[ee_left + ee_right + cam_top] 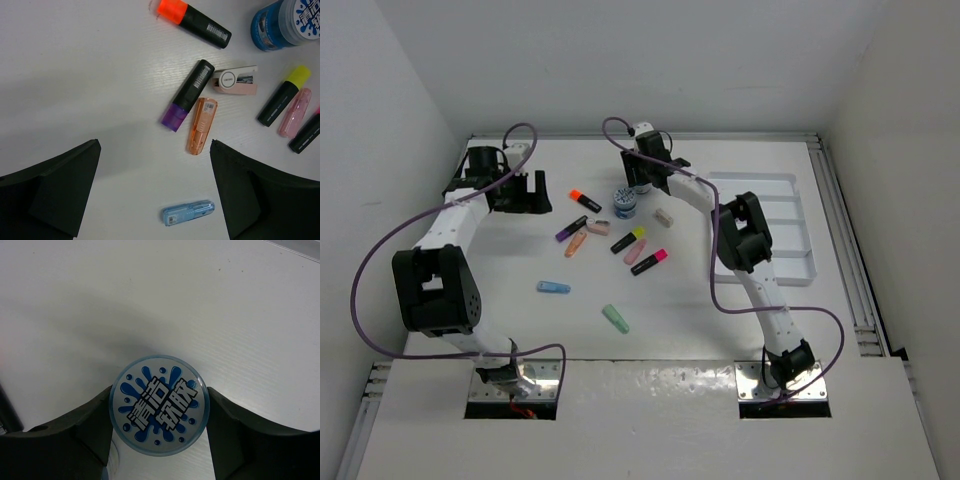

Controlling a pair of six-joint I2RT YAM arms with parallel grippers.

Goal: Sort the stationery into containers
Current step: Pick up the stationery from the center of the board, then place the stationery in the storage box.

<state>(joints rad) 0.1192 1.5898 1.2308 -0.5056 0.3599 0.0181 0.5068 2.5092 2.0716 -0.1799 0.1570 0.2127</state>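
Your left gripper (532, 192) hangs over the table (690, 320) with its jaws spread wide, holding nothing. Closer to you, the blue stub (553, 287) lies with its long axis left to right. The purple-ended marker (570, 229) slants, purple end toward the lower left. The orange stub (576, 244) lies just beside it, roughly parallel. The orange-ended marker (585, 200) points its orange end up-left. The green stub (615, 318) lies diagonally, nearest the arm bases. One pot (627, 205) stands upright mid-table. Just behind it, your right gripper (642, 186) has its fingers (95, 415) pressed against both sides of the second pot (159, 405), lid up. The yellow-ended marker (628, 240) and pink-ended marker (649, 262) point their coloured ends up-right. The tray (790, 215) sits far right, its long axis running away from you. All the stationery lies outside it.
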